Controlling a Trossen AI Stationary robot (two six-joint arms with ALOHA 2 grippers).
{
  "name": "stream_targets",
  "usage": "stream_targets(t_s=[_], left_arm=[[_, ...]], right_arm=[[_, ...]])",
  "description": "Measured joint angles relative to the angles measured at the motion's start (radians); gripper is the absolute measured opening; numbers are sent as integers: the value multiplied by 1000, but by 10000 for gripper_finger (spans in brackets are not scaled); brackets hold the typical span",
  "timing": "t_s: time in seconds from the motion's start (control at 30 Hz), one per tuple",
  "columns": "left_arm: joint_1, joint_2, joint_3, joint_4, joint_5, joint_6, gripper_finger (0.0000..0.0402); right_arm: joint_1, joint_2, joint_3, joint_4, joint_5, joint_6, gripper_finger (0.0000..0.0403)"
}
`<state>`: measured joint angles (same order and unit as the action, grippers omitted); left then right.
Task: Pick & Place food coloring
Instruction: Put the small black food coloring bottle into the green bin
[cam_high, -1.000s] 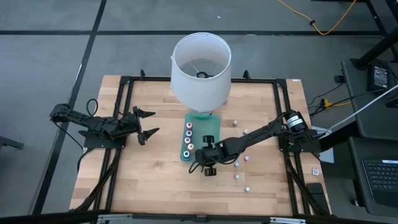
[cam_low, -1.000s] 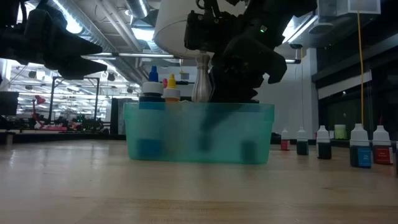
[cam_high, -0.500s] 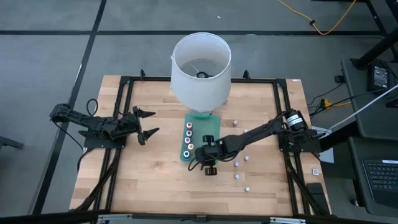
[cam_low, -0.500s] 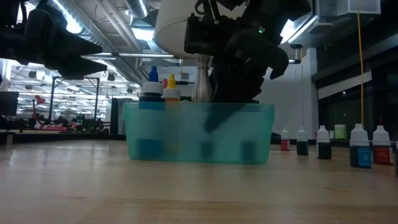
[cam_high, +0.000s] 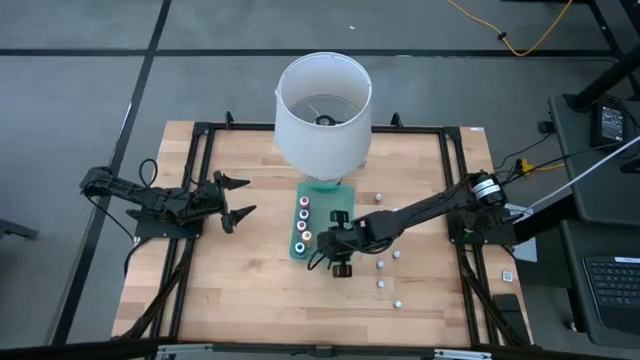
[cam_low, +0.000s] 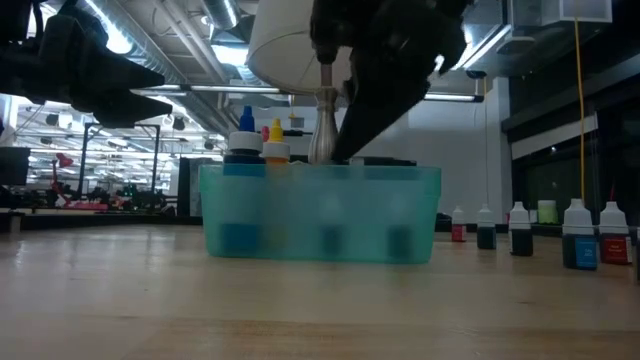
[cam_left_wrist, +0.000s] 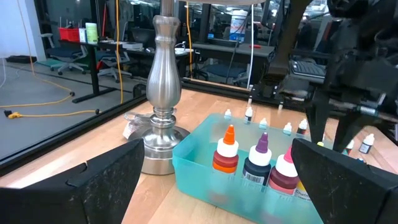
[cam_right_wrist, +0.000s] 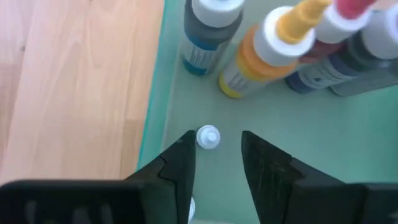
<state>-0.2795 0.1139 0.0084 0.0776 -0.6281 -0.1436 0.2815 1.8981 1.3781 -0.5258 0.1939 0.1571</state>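
Observation:
A teal bin holds a row of food coloring bottles with red, purple, orange and blue caps. My right gripper hangs open above the bin's near right part and points down. In the right wrist view a small white-capped bottle stands on the bin floor below, showing in the gap of the right gripper and touched by neither finger. My left gripper waits open, left of the bin.
A lamp with a white shade and a silver stem stands right behind the bin. Several more small bottles stand loose on the wood to the bin's right. A black frame rims the table.
My right gripper has risen from inside the teal bin to above its rim. A small bottle stays standing on the bin floor where the gripper was.

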Motion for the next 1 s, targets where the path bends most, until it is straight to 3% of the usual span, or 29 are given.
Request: stream_targets(t_s=[0.23,0.47,0.67,1.0], left_arm=[[0,0,0,0,0,0,400],[0,0,0,0,0,0,400],[0,0,0,0,0,0,400],[0,0,0,-1,0,0,400]], right_arm=[[-45,-96,-8,-65,45,133,146],[-98,-205,-79,-130,87,270,227],[-106,-343,-212,-179,227,422,278],[-148,-592,-447,-199,267,640,275]])
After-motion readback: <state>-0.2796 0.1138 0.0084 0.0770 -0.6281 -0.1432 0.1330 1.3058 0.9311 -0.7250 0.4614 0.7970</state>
